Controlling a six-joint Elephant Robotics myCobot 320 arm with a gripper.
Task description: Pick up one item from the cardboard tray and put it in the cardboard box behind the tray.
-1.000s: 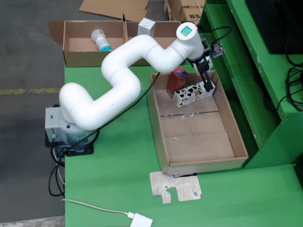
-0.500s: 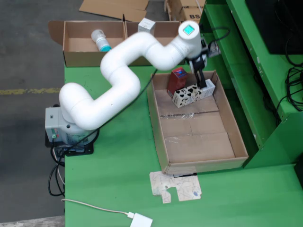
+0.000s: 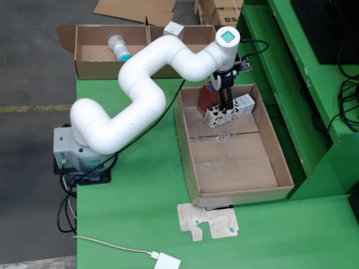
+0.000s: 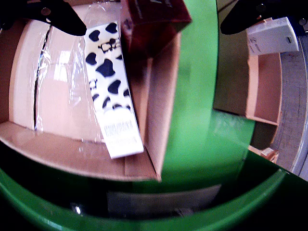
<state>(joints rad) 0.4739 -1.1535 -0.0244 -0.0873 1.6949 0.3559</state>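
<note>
Overhead, fixed view: white arm [image 3: 140, 95] reaches from its base at 9 o'clock across the green bench [image 3: 140, 207] to the far end of the cardboard tray [image 3: 280, 162]. Pincer [image 3: 225, 106] hangs over the cow-patterned carton [image 3: 227, 114], at 12 o'clock within the tray, beside a dark red box [image 3: 208, 96]. Finger spread cannot be read from this view. Cardboard box [image 3: 95, 67] sits behind the tray at 11 o'clock, containing a clear bottle [image 3: 119, 47] with a teal cap.

Riding view: two dark fingertips [image 4: 57, 17] sit at 10 and 2 o'clock, wide apart, the dark red box between them in this view. Cow-patterned carton [image 4: 113, 86] lies flat against the tray wall [image 4: 161, 110]; red box [image 4: 151, 21] at 12 o'clock.
</note>
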